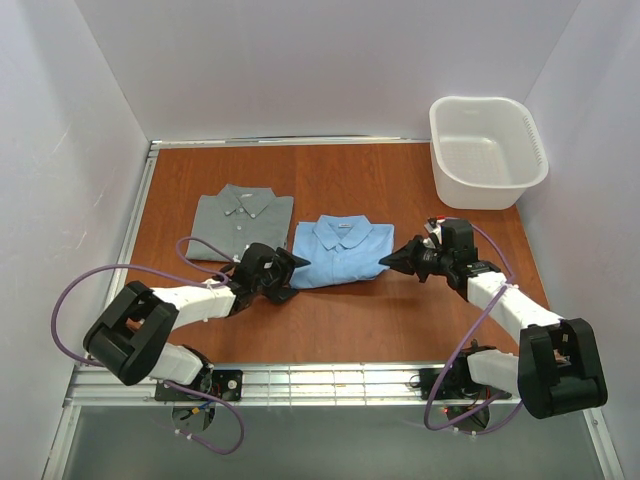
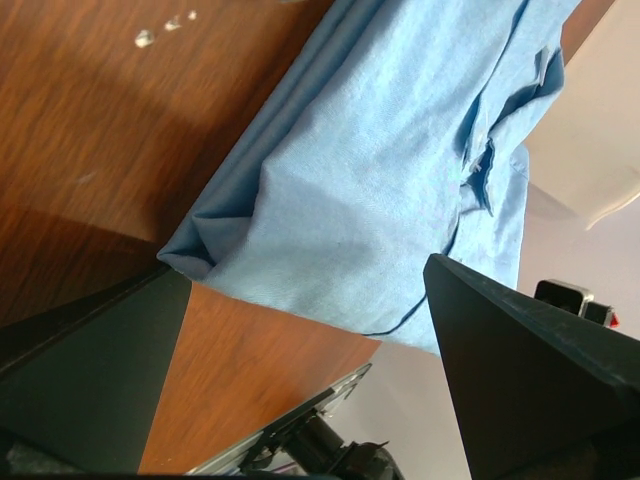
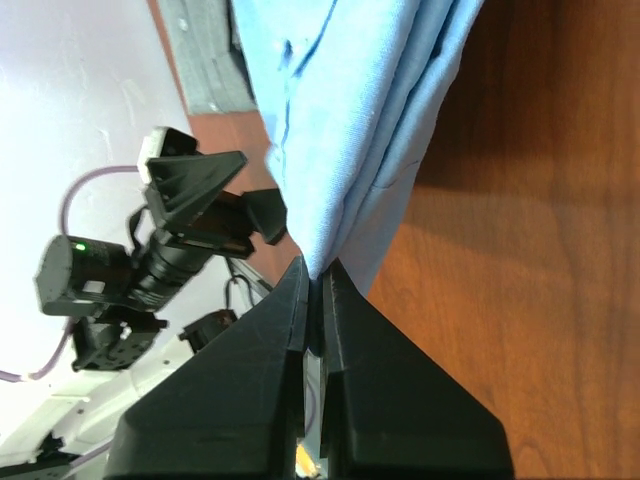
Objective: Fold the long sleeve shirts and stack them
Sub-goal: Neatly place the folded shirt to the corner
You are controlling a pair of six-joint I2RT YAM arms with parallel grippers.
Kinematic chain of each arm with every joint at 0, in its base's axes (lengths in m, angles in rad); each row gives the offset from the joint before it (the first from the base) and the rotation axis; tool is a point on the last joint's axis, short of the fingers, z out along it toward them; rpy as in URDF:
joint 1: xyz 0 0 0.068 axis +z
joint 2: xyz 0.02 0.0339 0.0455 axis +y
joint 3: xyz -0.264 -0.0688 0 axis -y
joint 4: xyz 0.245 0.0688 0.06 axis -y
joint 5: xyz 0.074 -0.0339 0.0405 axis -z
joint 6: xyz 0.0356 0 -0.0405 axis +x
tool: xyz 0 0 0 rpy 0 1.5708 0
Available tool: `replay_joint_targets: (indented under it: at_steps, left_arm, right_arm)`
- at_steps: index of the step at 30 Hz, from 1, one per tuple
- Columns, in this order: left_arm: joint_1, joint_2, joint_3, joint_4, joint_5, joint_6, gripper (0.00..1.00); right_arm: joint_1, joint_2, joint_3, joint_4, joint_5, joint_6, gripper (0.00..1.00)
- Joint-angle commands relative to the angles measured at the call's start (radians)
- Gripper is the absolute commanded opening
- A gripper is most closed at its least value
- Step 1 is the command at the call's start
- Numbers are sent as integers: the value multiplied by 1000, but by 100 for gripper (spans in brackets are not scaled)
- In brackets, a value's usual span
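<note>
Left tool (image 1: 292,278) spread, right tool (image 1: 385,262) pinching blue shirt (image 1: 340,250).
Left arm (image 1: 190,300) stretches low from lower left; right arm (image 1: 505,300) bends in from lower right.

Sky-blue shirt (image 1: 342,250), apparently plain grey-green shirt (image 1: 238,222), white basket (image 1: 480,190), reddish-brown wood-grain table (image 1: 350,320)

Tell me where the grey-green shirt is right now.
In the top view, the grey-green shirt lies folded left of centre, right beside the blue shirt on its left and beyond the left hand.
</note>
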Motion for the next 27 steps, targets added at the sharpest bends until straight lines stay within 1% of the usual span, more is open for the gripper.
replay_joint_targets:
  at_steps: [1, 2, 3, 6, 7, 9, 10, 12, 15, 16, 17, 18, 20, 21, 23, 24, 27]
  left_arm:
    - [0, 43, -7, -117, -50, 114, 91]
    - [0, 38, -4, -132, -47, 133, 91]
    - [2, 14, -2, -175, -44, 152, 92]
    - [0, -36, 14, -255, -48, 244, 94]
    - [2, -65, 22, -279, -55, 301, 94]
    - [2, -83, 74, -328, -68, 396, 94]
    - [3, -86, 100, -356, -76, 489, 94]
    - [3, -76, 188, -390, -76, 586, 94]
    - [5, -1, 339, -448, -76, 740, 94]
    - [3, 27, 379, -472, -103, 763, 93]
    - [5, 89, 413, -502, -105, 822, 91]
    - [5, 117, 482, -506, -101, 853, 89]
    - [3, 198, 543, -519, -93, 934, 84]
    - [3, 222, 589, -520, -91, 958, 84]
    - [5, 291, 634, -525, -90, 1031, 84]
    - [7, 318, 681, -528, -59, 1057, 84]
    - [7, 401, 748, -557, -42, 1143, 84]
  right_arm:
    - [-15, -15, 4, -56, -35, -92, 1]
    - [-15, -7, 11, -112, -33, -120, 1]
    - [-20, -3, 16, -144, -32, -188, 1]
    - [-24, 2, 16, -261, 22, -285, 1]
    - [-26, 5, 8, -280, 26, -336, 1]
    - [-29, 5, -21, -310, 31, -370, 1]
    - [-32, 6, -30, -313, 30, -400, 1]
    - [-33, 16, -50, -333, 20, -436, 1]
    - [-40, 45, -42, -384, 43, -512, 1]
    - [-41, 48, -42, -389, 45, -525, 1]
    - [-41, 49, -41, -393, 45, -549, 1]
    - [-43, 57, -35, -404, 54, -563, 1]
    - [-44, 63, -15, -450, 72, -609, 1]
    - [-43, 68, -10, -462, 89, -621, 1]
    - [-47, 69, 1, -488, 102, -641, 1]
    - [-47, 71, 1, -494, 112, -647, 1]
    - [-49, 75, 8, -508, 123, -663, 1]
